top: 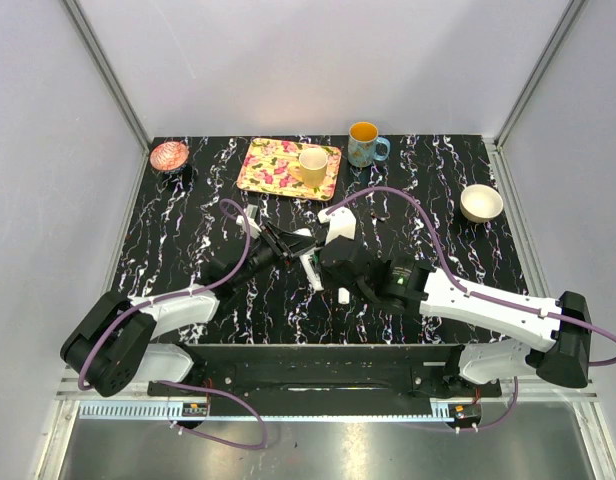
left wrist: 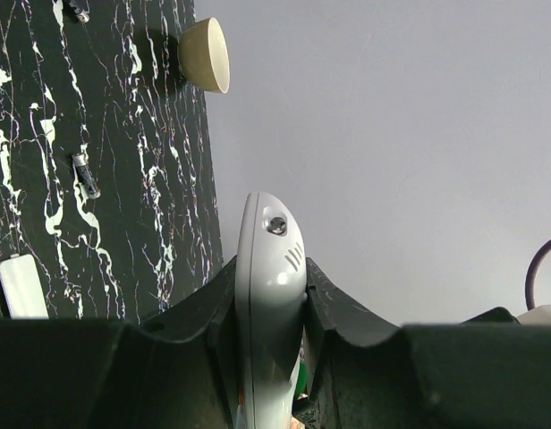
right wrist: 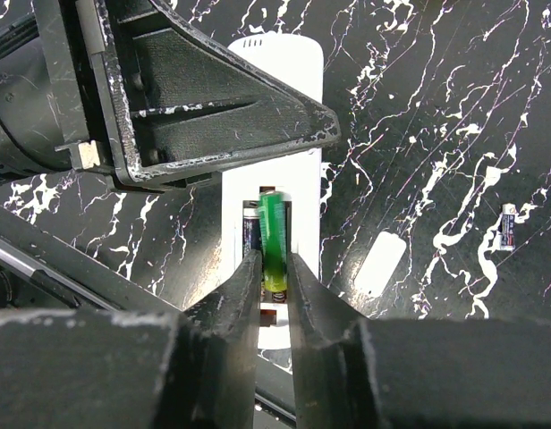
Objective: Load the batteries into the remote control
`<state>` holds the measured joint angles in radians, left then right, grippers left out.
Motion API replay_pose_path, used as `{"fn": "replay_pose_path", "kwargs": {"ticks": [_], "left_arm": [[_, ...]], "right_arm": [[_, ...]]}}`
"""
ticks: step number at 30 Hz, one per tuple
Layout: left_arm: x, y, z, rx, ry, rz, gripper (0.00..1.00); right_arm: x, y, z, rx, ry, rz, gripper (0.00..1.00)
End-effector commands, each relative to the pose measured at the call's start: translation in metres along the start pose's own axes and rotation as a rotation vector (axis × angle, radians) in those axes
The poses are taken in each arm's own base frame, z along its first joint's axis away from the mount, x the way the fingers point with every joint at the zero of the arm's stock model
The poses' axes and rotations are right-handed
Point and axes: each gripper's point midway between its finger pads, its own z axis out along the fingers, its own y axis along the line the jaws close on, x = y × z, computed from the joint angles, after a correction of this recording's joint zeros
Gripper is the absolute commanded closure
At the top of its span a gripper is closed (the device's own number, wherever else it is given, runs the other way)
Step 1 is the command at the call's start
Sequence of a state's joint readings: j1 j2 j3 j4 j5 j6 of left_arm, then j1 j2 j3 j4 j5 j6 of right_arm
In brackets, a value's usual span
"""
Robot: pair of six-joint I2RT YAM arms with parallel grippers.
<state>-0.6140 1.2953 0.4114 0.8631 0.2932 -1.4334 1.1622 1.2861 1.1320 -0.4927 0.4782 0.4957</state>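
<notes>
Holding a green battery (right wrist: 274,234) over the recess (right wrist: 255,207) of the remote (right wrist: 289,58), the right tool (right wrist: 274,273) is clamped on it. The left tool (left wrist: 271,295) pinches the remote by its front and back faces at the middle of the surface (top: 188,200). If the battery goes down tilted, it could jam against the dark battery (right wrist: 250,234) seated beside it, or lever the remote from the left tool's hold.

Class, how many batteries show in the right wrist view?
3: a green battery in the right hand; a dark battery beside it in the remote; a loose battery on the table, right. More may be hidden.
</notes>
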Motion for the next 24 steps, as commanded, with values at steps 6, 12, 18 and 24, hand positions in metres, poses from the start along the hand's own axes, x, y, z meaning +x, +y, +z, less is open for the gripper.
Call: {"fn": "replay_pose_path", "kwargs": {"ticks": [6,12,18,24], "left_arm": [[-0.01,-0.071,0.002,0.23,-0.024,0.011,1.0],[-0.009,-0.067,0.002,0.227,-0.02,0.008,1.0],[-0.009,-0.059,0.002,0.214,-0.025,0.0,1.0],[-0.01,-0.056,0.003,0.21,-0.031,0.008,1.0]], "right_arm": [[0.008,-0.01,0.001,0.059,0.046,-0.029,0.72],[0.0,-0.012,-0.004,0.07,0.022,-0.013,0.62],[-0.023,-0.012,-0.024,0.052,-0.036,0.027,0.51],[-0.038,-0.013,-0.042,0.025,-0.069,0.064,0.45]]}}
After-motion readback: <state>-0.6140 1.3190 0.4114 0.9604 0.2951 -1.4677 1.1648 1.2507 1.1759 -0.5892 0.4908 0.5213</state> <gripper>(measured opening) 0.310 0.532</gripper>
